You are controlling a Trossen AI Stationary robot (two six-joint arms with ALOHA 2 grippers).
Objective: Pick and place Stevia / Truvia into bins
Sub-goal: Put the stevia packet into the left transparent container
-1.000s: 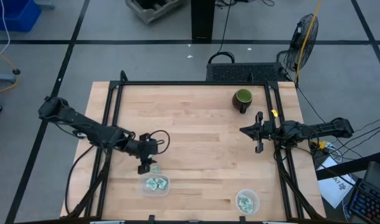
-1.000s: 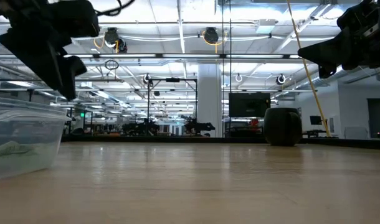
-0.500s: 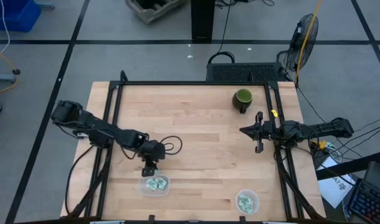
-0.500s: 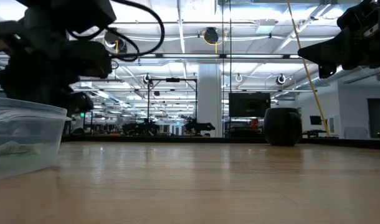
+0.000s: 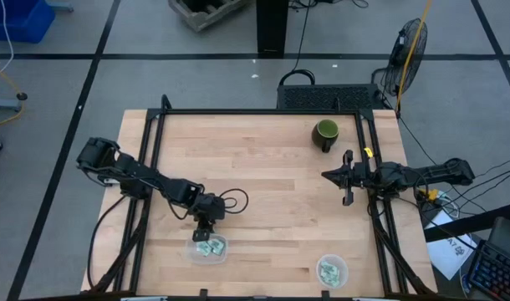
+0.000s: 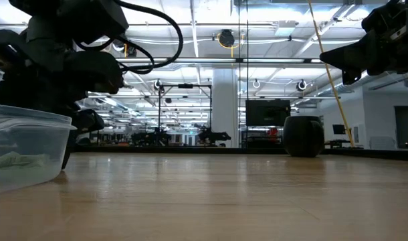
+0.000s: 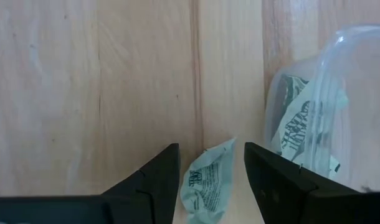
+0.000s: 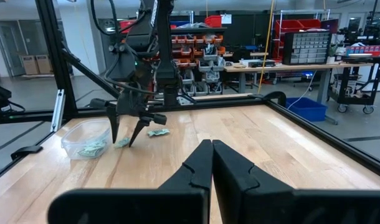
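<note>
Green Stevia packet point(image 7: 207, 182) lies on the table point(image 5: 272, 176) just beside the clear tub point(image 7: 321, 118). Your left gripper point(image 7: 207, 167) stands spread around it, ready to pinch. Your right gripper point(image 8: 211, 163) waits pressed together, far off.

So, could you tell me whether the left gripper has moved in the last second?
Yes: the left gripper moved down, closer to the rectangular bin.

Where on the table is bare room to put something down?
The wide middle between the left gripper and the mug is bare wood, and so is the far left corner. It is crowded near the rounded bin, where a loose sachet lies between the open fingers.
</note>
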